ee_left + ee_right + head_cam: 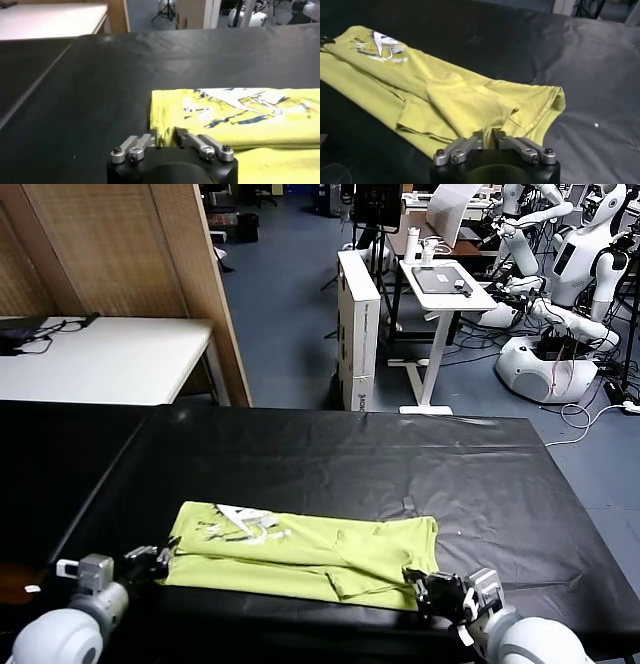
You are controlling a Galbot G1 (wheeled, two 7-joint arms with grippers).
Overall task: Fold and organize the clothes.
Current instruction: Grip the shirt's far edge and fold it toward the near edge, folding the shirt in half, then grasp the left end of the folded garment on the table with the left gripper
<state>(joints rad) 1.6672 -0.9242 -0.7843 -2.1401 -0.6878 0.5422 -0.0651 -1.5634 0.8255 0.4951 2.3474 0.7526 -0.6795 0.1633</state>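
We have the shirt (pixel 300 552) lying in a long folded band near the front edge of the table (pixel 330 454), our left gripper (pixel 155 562) and right gripper (pixel 440 591) at its ends, whether spread unclear, so next probably comes a crosswise fold.

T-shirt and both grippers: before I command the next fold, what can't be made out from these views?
- T-shirt: the ends of its near edge in the head view are hidden behind the left gripper and right gripper.
- Print on the T-shirt: too blurred to read in any view.
- Layers underneath the fold: covered by the top cloth.
- Each wrist view: that arm's gripper body hides the cloth right beneath it, so contact cannot be told.
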